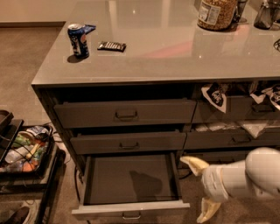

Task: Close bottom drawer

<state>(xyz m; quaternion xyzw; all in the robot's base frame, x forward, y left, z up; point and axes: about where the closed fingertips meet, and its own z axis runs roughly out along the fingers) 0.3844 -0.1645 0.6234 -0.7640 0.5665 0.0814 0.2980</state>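
The bottom drawer is pulled far out, its flat front low in the view with a small metal handle and a bare grey tray inside. Two wider drawers, the top one and the middle one, sit above it, slightly ajar. My gripper is at the lower right, just right of the open drawer's right side. Its two yellowish fingers are spread wide apart and hold nothing. The white arm comes in from the right edge.
The grey countertop carries a blue can, a dark snack bar and a jar. Neighbouring drawers at right hold snack bags. A cart with a tray of items stands on the carpet at left.
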